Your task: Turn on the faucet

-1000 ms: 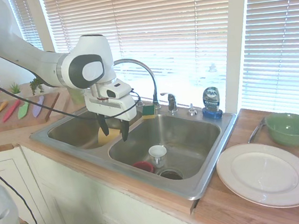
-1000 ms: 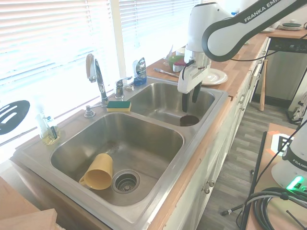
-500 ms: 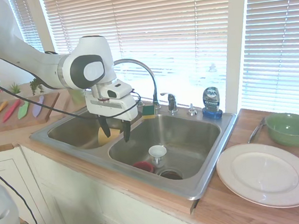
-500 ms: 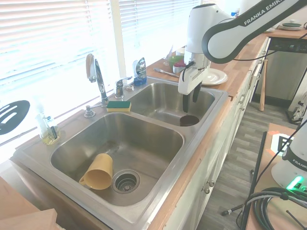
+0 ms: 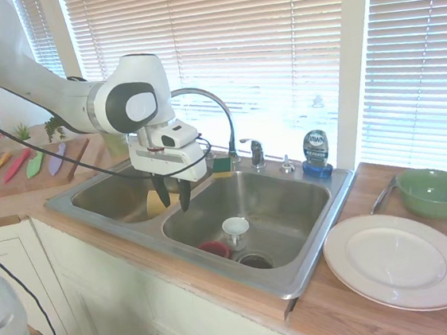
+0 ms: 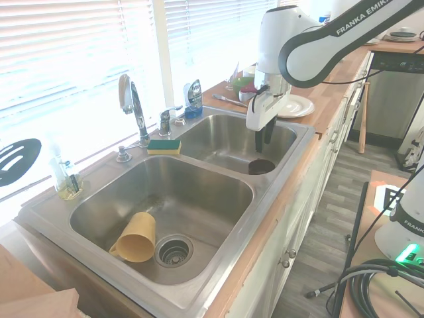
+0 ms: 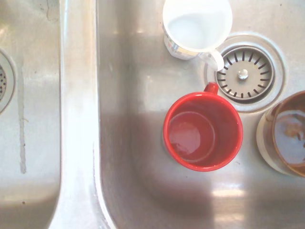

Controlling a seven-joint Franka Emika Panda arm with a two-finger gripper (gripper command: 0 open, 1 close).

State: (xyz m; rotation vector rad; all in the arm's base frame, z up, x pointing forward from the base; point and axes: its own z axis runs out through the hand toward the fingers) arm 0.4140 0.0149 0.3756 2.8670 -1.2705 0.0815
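The faucet [image 5: 213, 104] is a tall chrome gooseneck spout arching over the divider at the back of the steel double sink [image 5: 298, 268]. Its small chrome lever handle [image 5: 254, 150] stands just right of the spout base. In the second exterior view, the faucet [image 6: 132, 106] and lever [image 6: 165, 119] sit by the window. My gripper [image 5: 173, 201] hangs fingers down over the front of the right basin, well short of the lever. It is open with a narrow gap and holds nothing. From the other side the gripper [image 6: 263, 142] shows above the brown cup.
A green-yellow sponge [image 5: 222, 165] and a blue dish-soap bottle [image 5: 315, 151] flank the lever. The right basin holds a white cup [image 7: 196, 24], a red cup [image 7: 202, 131] and a brown cup [image 7: 286, 133]. A yellow cup [image 6: 136, 237] lies in the other basin. A plate [image 5: 399, 259] and green bowl [image 5: 435, 191] stand on the counter.
The fingers have drawn closer together, narrowing the gap. The gripper has sunk very slightly; the arm otherwise holds its place.
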